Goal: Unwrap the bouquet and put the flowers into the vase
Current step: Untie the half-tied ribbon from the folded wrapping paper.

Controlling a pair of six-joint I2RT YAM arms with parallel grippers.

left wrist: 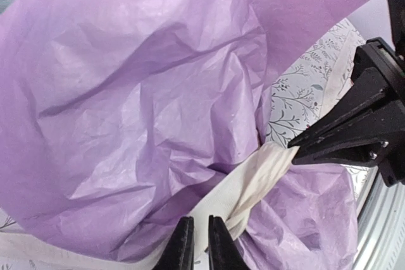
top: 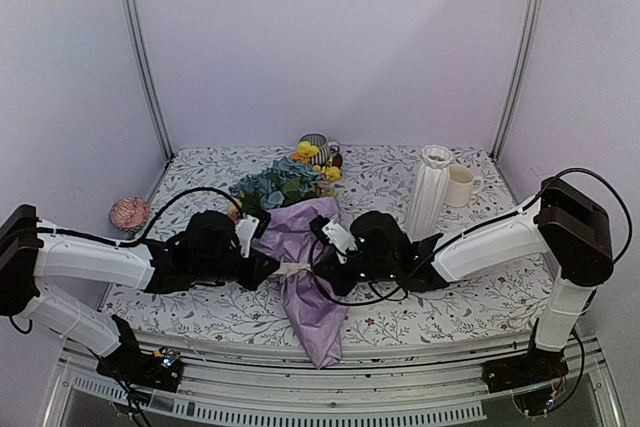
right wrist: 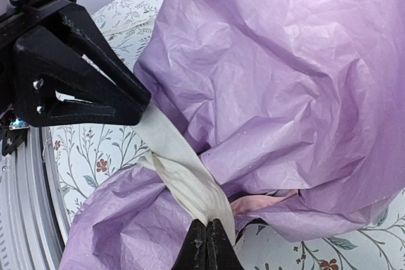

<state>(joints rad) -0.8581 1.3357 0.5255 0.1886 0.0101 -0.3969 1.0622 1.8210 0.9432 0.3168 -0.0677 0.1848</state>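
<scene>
We had barely begun: the bouquet (top: 300,247) lay wrapped on the desk (top: 450,297), left fingers (left wrist: 182,251) slightly open at its cream ribbon and right fingers (right wrist: 196,254) clamping it, the vase (top: 431,192) holding nothing.

paper (left wrist: 145,93): thin lilac sheet, crinkled all over, faint satin sheen on the creases
ribbon (right wrist: 183,175): cream woven cloth, fine ribbed weave, matt
vase (top: 430,192): white ceramic, ribbed, soft gloss
flowers (top: 280,185): fabric-looking petals and leaves, matt
desk (top: 450,307): covered in white cloth with printed floral pattern, matt
left gripper (left wrist: 201,226): black plastic, matt, slightly grainy
right gripper (right wrist: 205,232): same black matt plastic
frame posts (top: 140,57): bare metal, smooth, dull shine
</scene>
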